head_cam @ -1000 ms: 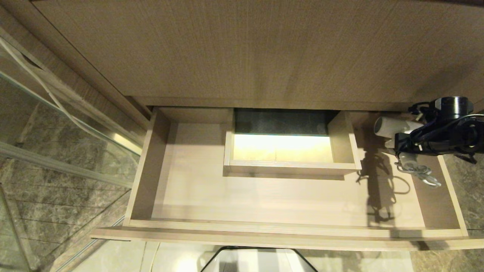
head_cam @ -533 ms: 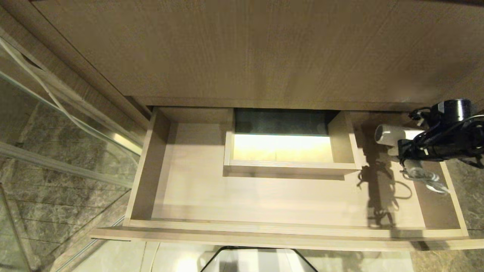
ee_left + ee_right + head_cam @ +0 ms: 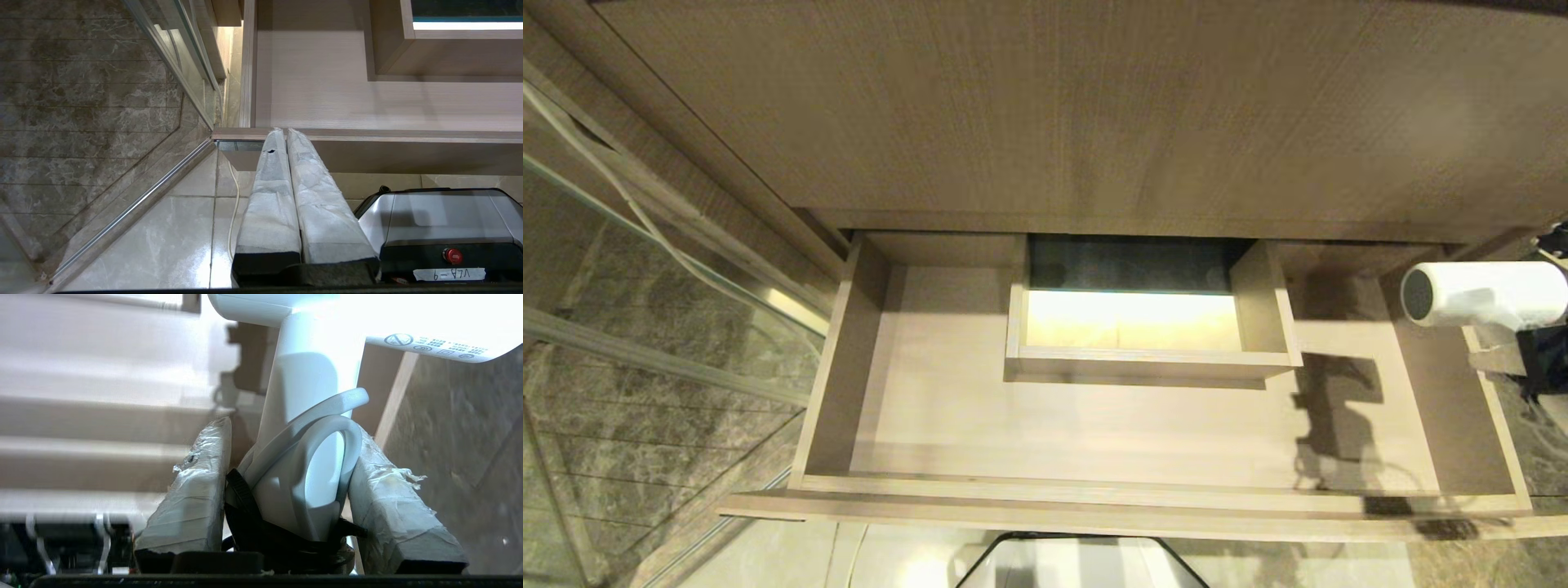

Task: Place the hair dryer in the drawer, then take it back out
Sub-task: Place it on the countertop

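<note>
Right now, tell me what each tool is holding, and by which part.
The right tool grips the hair dryer by its handle, the cord looped between its fingers. The left tool is shut and holds nothing.

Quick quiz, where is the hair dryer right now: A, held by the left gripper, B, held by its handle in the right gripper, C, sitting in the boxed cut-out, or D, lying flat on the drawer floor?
B: the right gripper clamps the hair dryer by its handle.

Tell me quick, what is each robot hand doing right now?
Left gripper: shut, holding nothing, parked by the drawer front.
Right gripper: shut on the hair dryer handle, over the drawer's right end.
</note>
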